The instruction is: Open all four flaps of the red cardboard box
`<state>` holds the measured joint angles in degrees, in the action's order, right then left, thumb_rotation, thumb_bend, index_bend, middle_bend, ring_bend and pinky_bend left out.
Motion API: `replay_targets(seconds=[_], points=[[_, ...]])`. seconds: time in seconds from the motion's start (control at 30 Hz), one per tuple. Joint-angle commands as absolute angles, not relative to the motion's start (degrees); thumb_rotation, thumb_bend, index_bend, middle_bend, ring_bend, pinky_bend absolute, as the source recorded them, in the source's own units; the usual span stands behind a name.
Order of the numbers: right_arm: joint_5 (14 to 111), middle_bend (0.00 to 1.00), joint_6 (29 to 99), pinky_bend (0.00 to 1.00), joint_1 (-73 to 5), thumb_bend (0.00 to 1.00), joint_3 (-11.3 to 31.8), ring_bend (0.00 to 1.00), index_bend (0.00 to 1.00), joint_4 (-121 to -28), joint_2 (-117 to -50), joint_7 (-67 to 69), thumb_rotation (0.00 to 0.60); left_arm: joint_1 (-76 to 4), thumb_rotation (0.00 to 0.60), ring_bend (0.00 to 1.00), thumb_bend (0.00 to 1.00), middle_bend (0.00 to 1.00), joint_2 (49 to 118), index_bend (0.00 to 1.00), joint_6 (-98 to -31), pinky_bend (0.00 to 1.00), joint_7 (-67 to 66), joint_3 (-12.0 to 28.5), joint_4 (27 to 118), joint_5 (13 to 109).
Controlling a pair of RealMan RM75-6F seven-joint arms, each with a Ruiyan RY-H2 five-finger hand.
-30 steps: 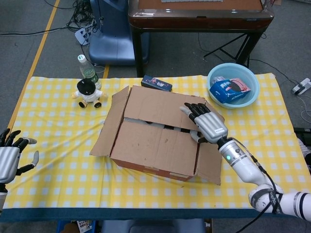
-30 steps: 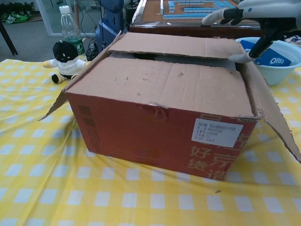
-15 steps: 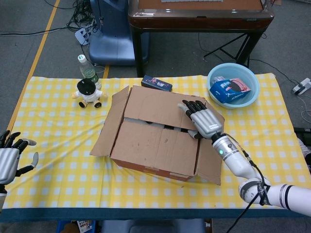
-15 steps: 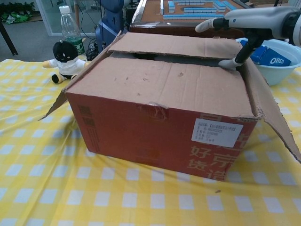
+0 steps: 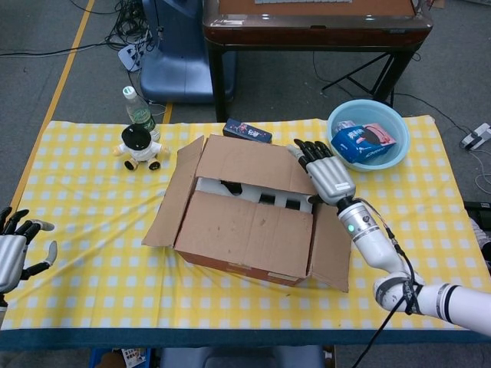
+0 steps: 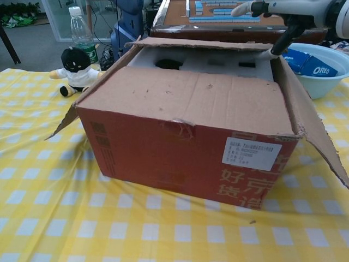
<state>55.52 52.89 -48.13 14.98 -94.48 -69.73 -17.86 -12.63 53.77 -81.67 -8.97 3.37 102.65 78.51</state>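
- The red cardboard box (image 6: pixel 185 147) sits mid-table on the yellow-and-white checked tablecloth (image 5: pixel 100 230), its label side facing the chest camera.
- A second ago the far brown flap (image 5: pixel 245 162) lay nearly flat over the opening; now its right end is raised, and the gap between it and the near flap (image 5: pixel 249 228) has widened.
- Through that gap a white foam insert (image 6: pixel 210 59) with dark cut-outs now shows, where only a thin slot was visible before.
- The right hand (image 5: pixel 326 175) has moved from over the seam toward the far right corner. Its thumb appears hooked under the far flap's edge with the fingers clear above it, so it seems to lift the flap rather than pinch it; contact looks light.
- The left hand (image 5: pixel 15 249) hovers over the table's left edge, fingers spread, holding nothing, well apart from the box.
- The left side flap (image 5: pixel 178 192) and right side flap (image 5: pixel 331 257) already hang outward.
- Judgement: two flaps are open, the far one is partly lifted, and the near one lies closed. The far flap needs folding fully back; a slipping thumb could let it drop shut.
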Motion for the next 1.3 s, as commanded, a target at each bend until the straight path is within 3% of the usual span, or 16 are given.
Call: replay_targets(seconds=[0.03, 0.57, 1.0, 1.13, 1.3], points=[[55.10, 0.00, 53.61, 0.00, -48.16, 0.31, 16.46, 0.00, 0.00, -94.24, -68.52, -16.83, 0.600, -12.45, 0.248, 0.14, 0.48, 0.34, 53.83, 0.43, -81.64, 0.00, -8.66, 3.52, 102.43, 78.49], [45.81, 0.00, 52.91, 0.00, -53.03, 0.31, 22.14, 0.00, 0.00, -85.63, -68.59, -17.95, 0.600, -11.31, 0.244, 0.14, 0.48, 0.34, 53.65, 0.44, -81.83, 0.00, -7.25, 3.93, 101.52, 79.37], [32.83, 0.00, 49.78, 0.00, -57.90, 0.31, 20.99, 0.00, 0.00, -72.22, -74.61, -25.46, 0.600, -10.49, 0.247, 0.14, 0.48, 0.34, 53.72, 0.44, -82.15, 0.00, -6.73, 4.01, 100.94, 80.07], [32.63, 0.00, 49.85, 0.00, -57.71, 0.31, 20.32, 0.00, 0.00, -72.60, -74.55, -26.06, 0.600, -10.28, 0.245, 0.14, 0.48, 0.34, 53.74, 0.44, -82.03, 0.00, -6.53, 4.05, 100.66, 79.93], [38.21, 0.00, 51.33, 0.00, -54.82, 0.36, 19.72, 0.00, 0.00, -80.80, -69.49, -23.55, 0.600, -10.21, 0.249, 0.14, 0.48, 0.34, 53.56, 0.44, -81.66, 0.00, -6.83, 4.06, 100.81, 79.88]])
